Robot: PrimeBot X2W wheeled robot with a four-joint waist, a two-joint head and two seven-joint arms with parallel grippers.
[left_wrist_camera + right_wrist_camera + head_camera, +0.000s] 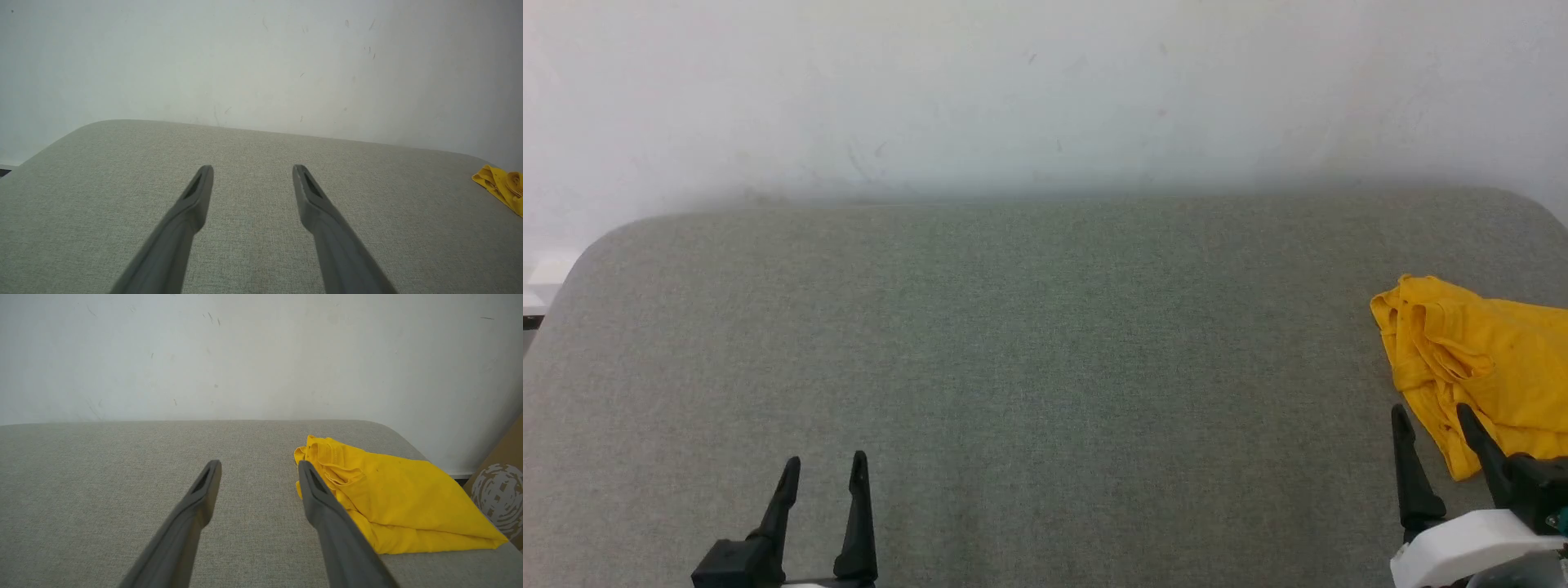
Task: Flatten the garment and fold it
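Note:
The garment [1486, 359], a bright yellow T-shirt, lies bunched and roughly folded at the right edge of the grey fabric surface [1045, 343]; its print is hidden. It appears again in the right wrist view [392, 498] and as a small corner in the left wrist view [502, 185]. My right gripper [1433, 416] stands open just in front of the shirt's near-left edge, its right finger [322, 498] overlapping the cloth in view, nothing between the fingers. My left gripper [825, 465] is open over bare fabric at the lower left, far from the shirt.
A pale wall [1045, 90] rises right behind the surface's rounded far edge. A brown cardboard box [500, 494] with a white print stands beyond the surface's right end, close to the garment.

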